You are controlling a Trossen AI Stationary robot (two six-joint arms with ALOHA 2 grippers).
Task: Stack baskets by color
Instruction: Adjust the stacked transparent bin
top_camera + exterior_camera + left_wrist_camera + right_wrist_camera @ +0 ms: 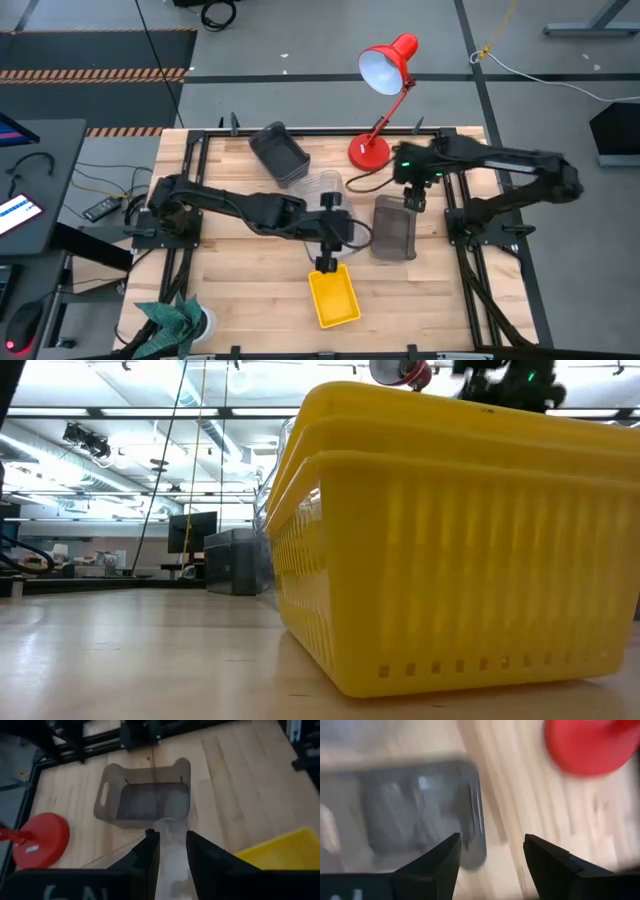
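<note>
Left gripper [172,845] above clear basket [172,862], right gripper [490,852] open

red desk lamp [385,75] | rear of wooden table [250,300] | base just beside cable [358,185]

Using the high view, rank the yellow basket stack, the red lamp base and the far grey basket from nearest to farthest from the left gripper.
From the left gripper, mid-table:
1. Yellow basket stack, just beyond it, toward the table's near edge.
2. Far grey basket, at the back, left of the lamp.
3. Red lamp base, at the back; close to the grey basket's distance.
</note>
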